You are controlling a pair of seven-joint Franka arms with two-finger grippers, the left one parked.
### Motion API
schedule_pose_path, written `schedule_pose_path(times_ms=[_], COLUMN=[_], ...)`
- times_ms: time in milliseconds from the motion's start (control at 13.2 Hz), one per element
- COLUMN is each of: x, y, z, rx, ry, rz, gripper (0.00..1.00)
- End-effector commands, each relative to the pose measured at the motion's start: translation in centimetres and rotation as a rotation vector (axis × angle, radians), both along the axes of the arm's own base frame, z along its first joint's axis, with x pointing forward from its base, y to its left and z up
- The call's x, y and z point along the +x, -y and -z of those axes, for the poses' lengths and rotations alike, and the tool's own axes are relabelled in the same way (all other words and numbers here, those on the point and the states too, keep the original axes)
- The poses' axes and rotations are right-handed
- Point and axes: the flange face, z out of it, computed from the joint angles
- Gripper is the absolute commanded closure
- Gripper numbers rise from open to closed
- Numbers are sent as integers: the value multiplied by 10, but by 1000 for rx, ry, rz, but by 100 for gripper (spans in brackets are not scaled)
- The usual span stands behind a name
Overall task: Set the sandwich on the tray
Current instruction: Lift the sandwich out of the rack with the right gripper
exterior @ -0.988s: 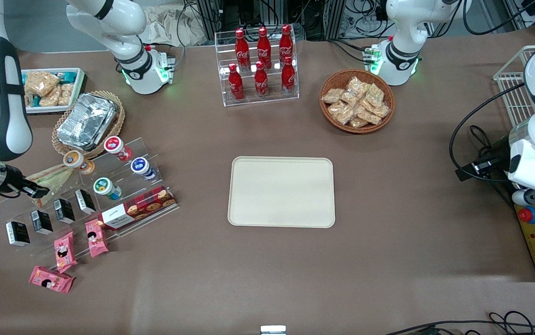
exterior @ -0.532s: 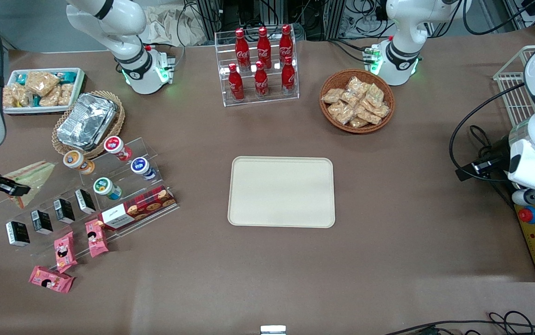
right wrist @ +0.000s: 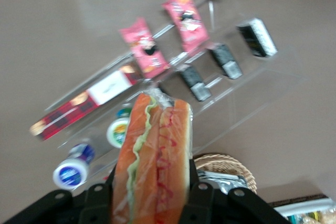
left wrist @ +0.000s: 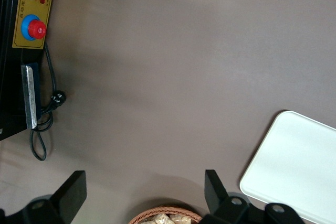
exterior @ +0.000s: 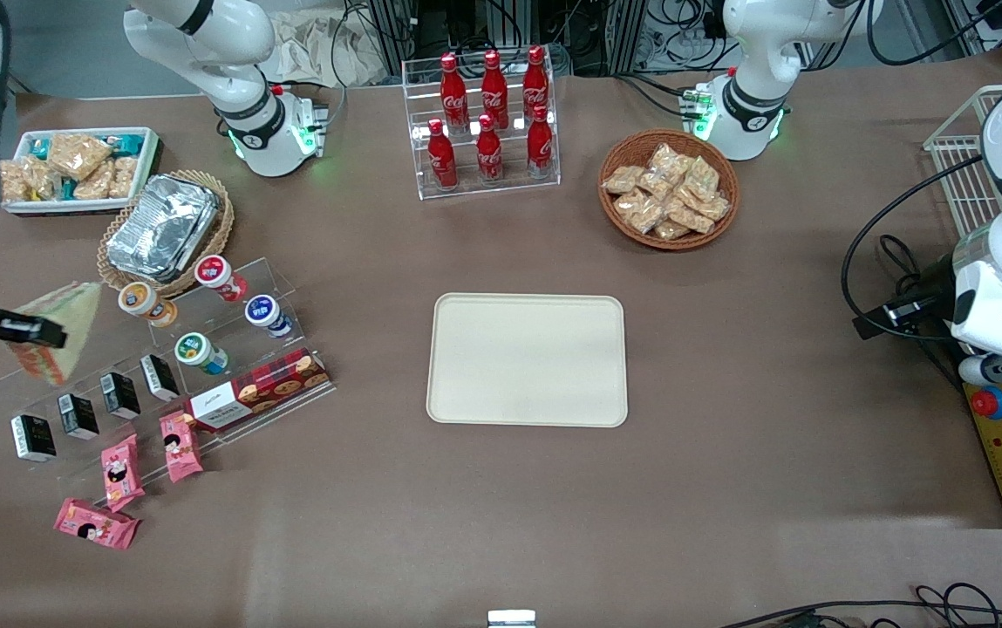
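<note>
My right gripper [exterior: 34, 336] hangs above the working arm's end of the table, shut on the sandwich [exterior: 60, 327], a plastic-wrapped wedge with orange and green filling. In the right wrist view the sandwich [right wrist: 155, 158] sits squeezed between the two black fingers [right wrist: 198, 195], lifted above the clear acrylic display steps [right wrist: 220, 93]. The cream tray [exterior: 527, 359] lies flat and bare in the middle of the table, well away toward the parked arm from the sandwich. A corner of the tray [left wrist: 294, 166] also shows in the left wrist view.
Under the gripper stand the acrylic steps [exterior: 230, 349] with small cups, black packets and a cookie box [exterior: 256, 391]. Pink snack packets [exterior: 117, 471] lie nearer the camera. A foil container in a basket [exterior: 165, 228], a snack bin [exterior: 73, 166], a cola rack [exterior: 487, 122] and a snack basket [exterior: 668, 189] stand farther back.
The gripper has lifted the sandwich off the display steps, first drawing it outward toward the table's end, and now holds it higher; the arm's upper link has swung partly out of view.
</note>
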Motion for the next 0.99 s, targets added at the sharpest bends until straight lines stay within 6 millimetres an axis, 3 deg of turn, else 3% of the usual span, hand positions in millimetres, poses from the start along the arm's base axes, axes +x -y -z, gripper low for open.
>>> schedule_pose_path(times_ms=[0, 304, 532, 760, 912], x=[1, -10, -23, -35, -36], y=[-58, -167, -235, -298, -345], z=[-15, -25, -35, -26, -4], rx=[35, 79, 117, 147, 178], ry=[-2, 26, 80, 100, 128], rz=[-153, -367, -611, -763, -841], gripper=[51, 51, 51, 51, 50])
